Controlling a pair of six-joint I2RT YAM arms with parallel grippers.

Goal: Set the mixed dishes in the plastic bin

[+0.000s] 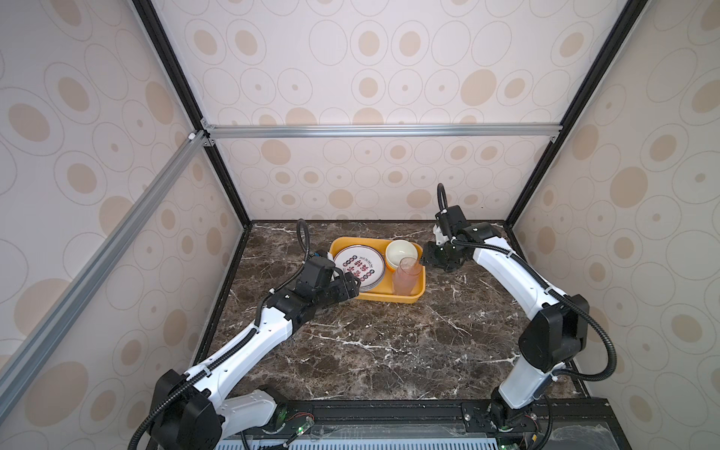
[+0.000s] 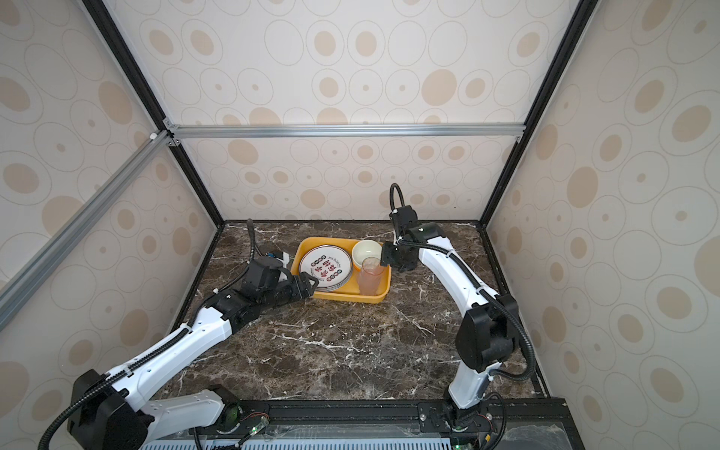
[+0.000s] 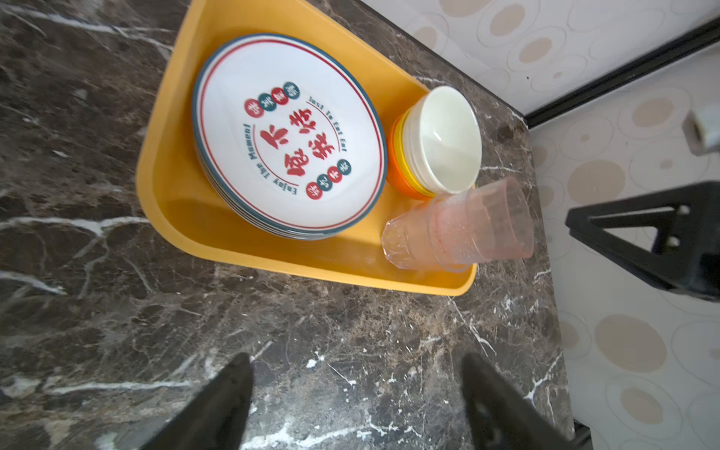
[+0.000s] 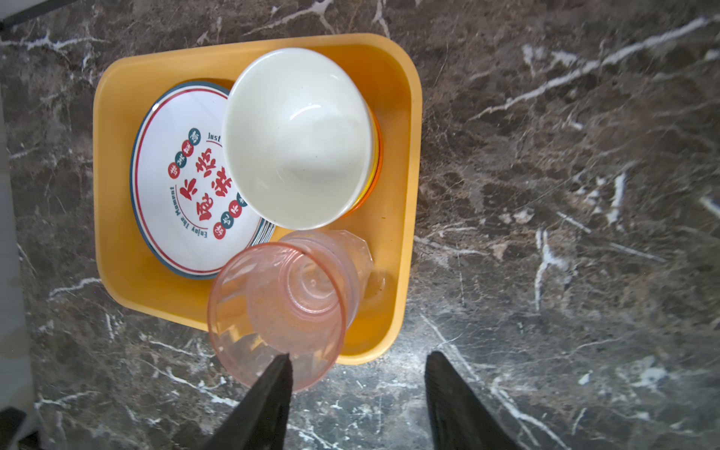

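L arm stretched fwd and low, wrist near level, L gripper [image 1: 353, 289] jaws spread wide. R arm arched, elbow up, R gripper [image 1: 424, 258] pointing in twd centre, jaws apart too, narrower gap.

Top plate [image 3: 288, 136] hides the lower plates [image 3: 280, 233] except their rims.

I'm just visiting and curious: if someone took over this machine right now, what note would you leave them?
Left gripper: open, empty, by the plastic bin.
Right gripper: open, empty, close to the cups.
In the bin: plates stacked, bowls nested, cups nested and upright.
Done: every dish in view is in the bin.
Left: likely just drawing both arms back.
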